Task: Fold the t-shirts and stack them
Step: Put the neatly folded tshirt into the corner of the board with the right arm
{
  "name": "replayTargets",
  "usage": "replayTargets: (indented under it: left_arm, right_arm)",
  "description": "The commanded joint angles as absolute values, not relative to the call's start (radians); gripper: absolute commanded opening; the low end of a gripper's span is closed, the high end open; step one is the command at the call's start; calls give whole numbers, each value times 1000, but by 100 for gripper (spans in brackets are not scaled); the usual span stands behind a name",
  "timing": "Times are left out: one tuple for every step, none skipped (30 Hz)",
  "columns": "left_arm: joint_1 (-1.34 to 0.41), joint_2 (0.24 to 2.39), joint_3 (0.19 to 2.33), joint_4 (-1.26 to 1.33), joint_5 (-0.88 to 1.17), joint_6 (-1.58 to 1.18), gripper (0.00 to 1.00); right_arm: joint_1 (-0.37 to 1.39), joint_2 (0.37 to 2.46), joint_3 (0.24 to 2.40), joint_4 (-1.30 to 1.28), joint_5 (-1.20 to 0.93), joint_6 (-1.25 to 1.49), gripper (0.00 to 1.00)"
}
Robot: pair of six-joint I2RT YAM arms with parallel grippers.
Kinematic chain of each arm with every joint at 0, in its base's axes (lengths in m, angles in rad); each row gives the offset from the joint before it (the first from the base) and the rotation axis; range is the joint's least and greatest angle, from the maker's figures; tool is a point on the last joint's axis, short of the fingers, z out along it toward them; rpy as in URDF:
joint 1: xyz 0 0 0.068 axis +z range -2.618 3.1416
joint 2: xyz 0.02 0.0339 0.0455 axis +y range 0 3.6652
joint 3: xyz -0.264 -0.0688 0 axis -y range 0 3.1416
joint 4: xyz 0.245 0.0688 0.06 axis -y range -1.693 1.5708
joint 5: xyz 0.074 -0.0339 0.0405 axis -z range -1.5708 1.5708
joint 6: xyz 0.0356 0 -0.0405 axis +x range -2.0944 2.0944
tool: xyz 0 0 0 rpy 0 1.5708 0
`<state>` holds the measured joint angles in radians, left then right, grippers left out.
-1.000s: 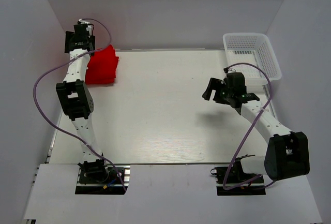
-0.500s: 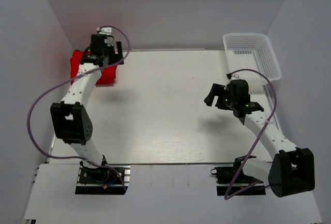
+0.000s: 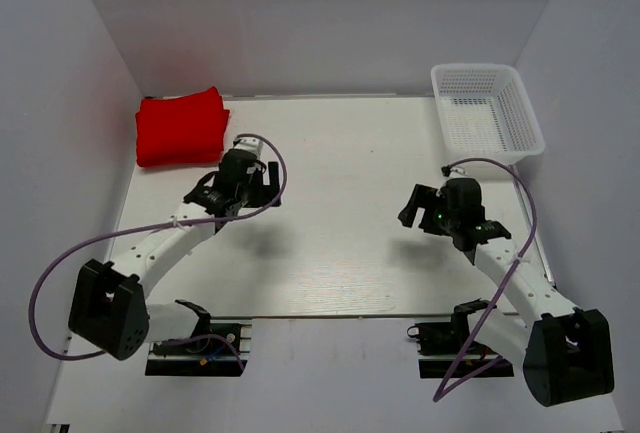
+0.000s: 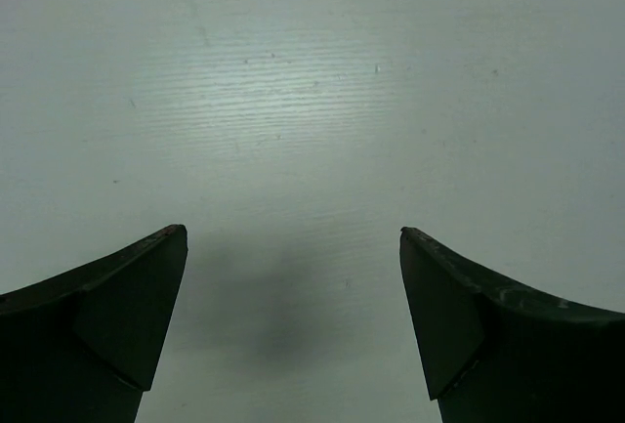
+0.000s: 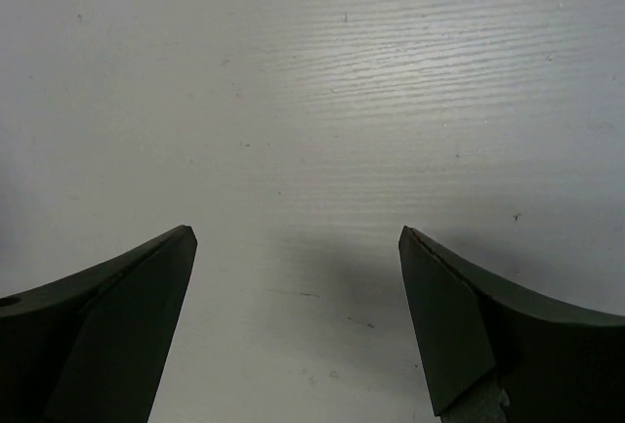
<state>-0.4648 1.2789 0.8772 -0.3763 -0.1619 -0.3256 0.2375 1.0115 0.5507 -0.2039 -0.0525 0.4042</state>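
The t-shirts point(image 3: 180, 129) are seen as one folded red pile along the same far edge as the basket point(image 3: 486, 113), but at the opposite corner and well apart from it. How many shirts are in the pile cannot be told. No loose red cloth is seen on the tabletop point(image 3: 340, 243) or, as far as the mesh shows, in the basket, so the folding is judged to be done or nearly done.

The left claw point(image 4: 293, 232) is held wide with nothing between its jaws. It hangs over bare tabletop, far from the basket and nearer the pile, but apart from it. The right claw point(image 5: 298, 232) is likewise spread wide and empty, a little nearer than the basket and toward the middle.

The main risk is judged to lie with the pile. It sits in a corner, close to the wall and the tabletop's edge, and soft cloth is easily dragged. If it were brushed by an open finger or by the purple cable point(image 3: 60, 273) looping off the left arm, the top layer could be pulled askew or the stack pushed over the edge. A shadow is cast under each claw, so a low sweep could also scrape the tabletop.
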Motion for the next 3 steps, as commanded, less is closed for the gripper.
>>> replayTargets:
  left_arm:
    - [-479,1195,916,-365,-264,-348,100]
    - [-479,1186,916,-365,-264,-348,100]
    - [-479,1186,916,-365,-264,-348,100]
  right_arm:
    - [238,991,523,-123,-60,422,90]
    - [236,988,519,-114,-69,425,90]
    - [235,977,514,-112,-69,425,90]
